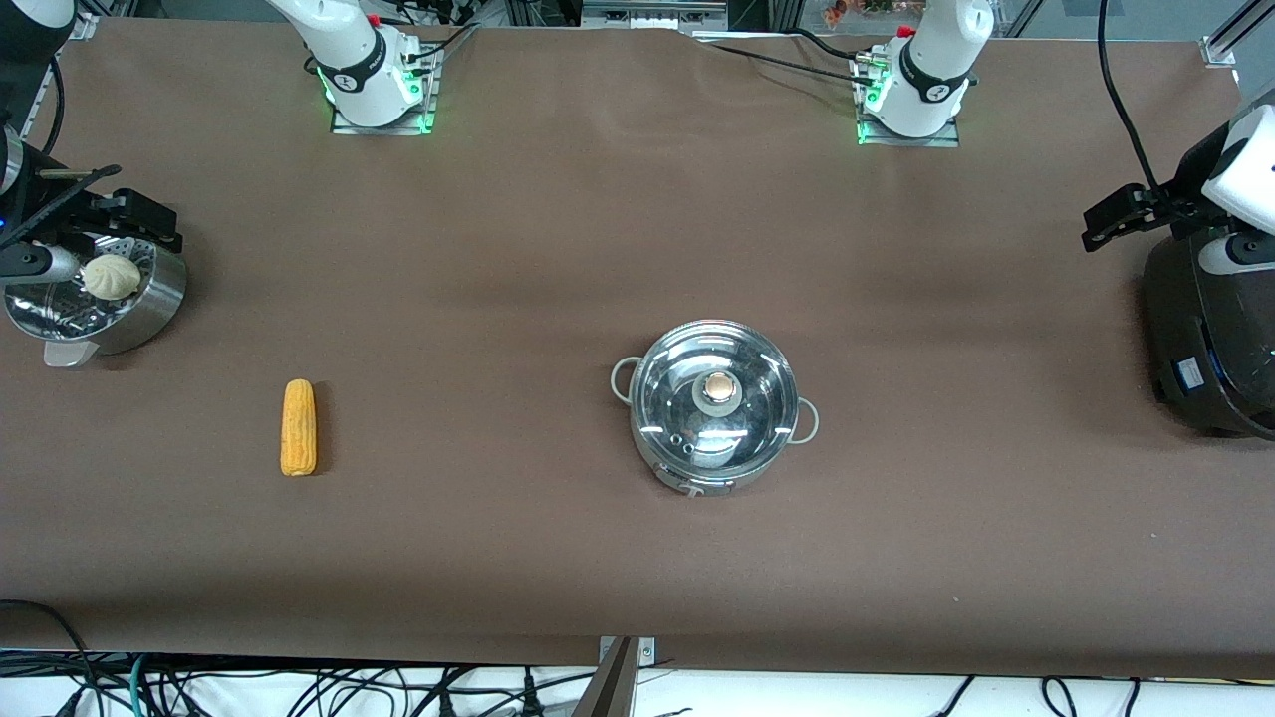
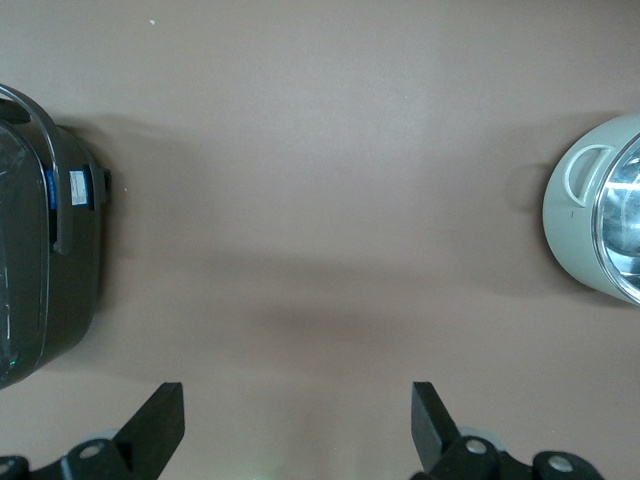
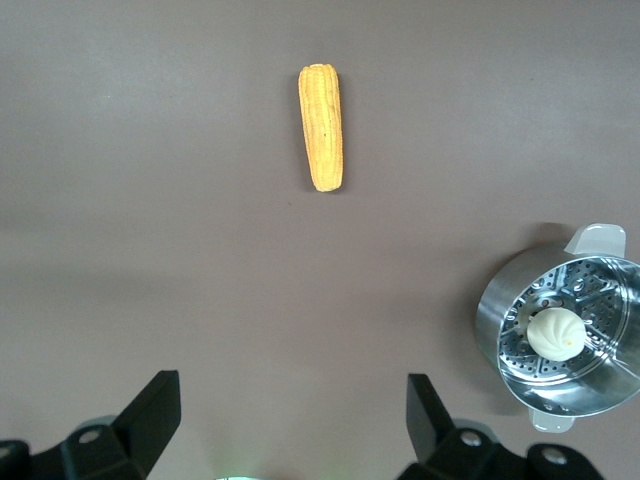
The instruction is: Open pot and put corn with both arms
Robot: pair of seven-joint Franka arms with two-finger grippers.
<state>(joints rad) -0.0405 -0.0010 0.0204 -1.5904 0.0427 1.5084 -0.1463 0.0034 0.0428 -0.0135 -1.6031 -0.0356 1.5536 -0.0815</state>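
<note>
Brown mat covers the table (image 1: 498, 249) edge to edge, a few creases near 12 o'clock. Front view: both arm bases are bolted along the 12 o'clock edge, with cables and metal framing past them and loose cables on the floor at 6 o'clock.

The pot (image 1: 714, 408) sits mid-table with its glass lid (image 1: 757, 398) on and the knob (image 1: 718, 388) untouched. The corn (image 1: 298, 427) lies flat on the mat at 9 o'clock from the pot, well apart, pointing 12 to 6.

A steamer bowl (image 1: 149, 299) with a bun (image 1: 112, 276) is at 10 o'clock from the corn. A black cooker (image 1: 1210, 329) is at 3 o'clock from the pot.

The right gripper (image 1: 149, 219) hangs over the steamer bowl. The left gripper (image 1: 1116, 214) hangs over the mat just beside the cooker. Neither is near pot or corn.

Left wrist view: left gripper (image 2: 298, 400) has its fingers spread wide and holds nothing. Bare mat (image 2: 320, 150) is under it, with the cooker (image 2: 50, 260) and the pot (image 2: 565, 220) at the frame edges.

Right wrist view: right gripper (image 3: 293, 395) also has its fingers wide and holds nothing. The corn (image 3: 322, 125) lies alone on the mat, and the steamer bowl (image 3: 495, 320) with the bun (image 3: 555, 332) is off to one side.

Progress: nothing done, I judge. What's left is lifting the lid, picking up the corn and dropping it in the pot.
</note>
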